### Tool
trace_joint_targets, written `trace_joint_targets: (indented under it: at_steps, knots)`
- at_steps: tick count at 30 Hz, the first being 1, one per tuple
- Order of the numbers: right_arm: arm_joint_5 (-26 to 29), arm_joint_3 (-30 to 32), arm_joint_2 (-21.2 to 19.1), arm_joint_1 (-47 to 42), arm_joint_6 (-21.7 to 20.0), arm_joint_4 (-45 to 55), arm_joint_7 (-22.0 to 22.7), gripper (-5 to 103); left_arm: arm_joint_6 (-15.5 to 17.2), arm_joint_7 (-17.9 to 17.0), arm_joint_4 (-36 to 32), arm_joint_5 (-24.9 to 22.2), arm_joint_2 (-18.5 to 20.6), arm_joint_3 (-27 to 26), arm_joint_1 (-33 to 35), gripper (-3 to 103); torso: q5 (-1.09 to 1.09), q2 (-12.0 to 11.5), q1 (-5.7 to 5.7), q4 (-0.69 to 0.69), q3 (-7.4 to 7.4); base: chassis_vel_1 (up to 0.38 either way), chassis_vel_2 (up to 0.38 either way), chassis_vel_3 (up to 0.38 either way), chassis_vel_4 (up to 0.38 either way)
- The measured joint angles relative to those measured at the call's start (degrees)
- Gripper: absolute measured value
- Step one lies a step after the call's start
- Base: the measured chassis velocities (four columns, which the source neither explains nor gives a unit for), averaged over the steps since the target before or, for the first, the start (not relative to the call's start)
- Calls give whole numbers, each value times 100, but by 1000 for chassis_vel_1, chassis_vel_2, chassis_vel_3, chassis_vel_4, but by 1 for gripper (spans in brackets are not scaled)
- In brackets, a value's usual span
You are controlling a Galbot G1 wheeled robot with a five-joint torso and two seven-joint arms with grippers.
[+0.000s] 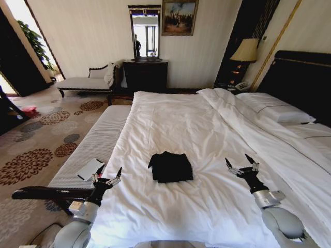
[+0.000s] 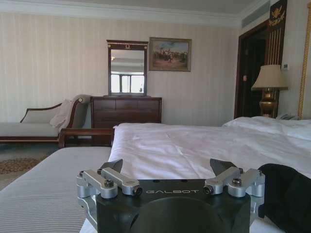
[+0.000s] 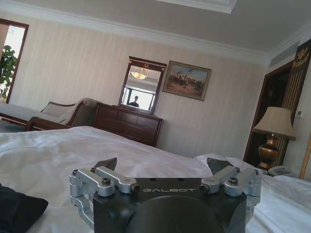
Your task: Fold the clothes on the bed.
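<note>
Nearest, we logged the left pincer (image 1: 109, 175) and right pincer (image 1: 241, 163), both spread wide and empty, low over the bed (image 1: 207, 129). Between them, farther on, the clothes (image 1: 170, 167) lay folded on the white duvet.

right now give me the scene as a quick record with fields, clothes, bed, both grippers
clothes: black top, lying as a compact folded bundle on the duvet, between the two grippers
bed: white duvet, pillows near the dark headboard
left gripper: open, empty, at the bed's left edge, apart from the clothes
right gripper: open, empty, over the duvet to the right of the clothes
contact: neither gripper touches the clothes
</note>
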Motion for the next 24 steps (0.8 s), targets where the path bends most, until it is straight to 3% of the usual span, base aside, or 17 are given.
trace_joint_targets:
  at_steps: [24]
  knots:
    - [9,-49,-27,39,-40,1,25,100,0,0,0,0,0,0,0,100,0,0,0,-1,0,0,0,0,0]
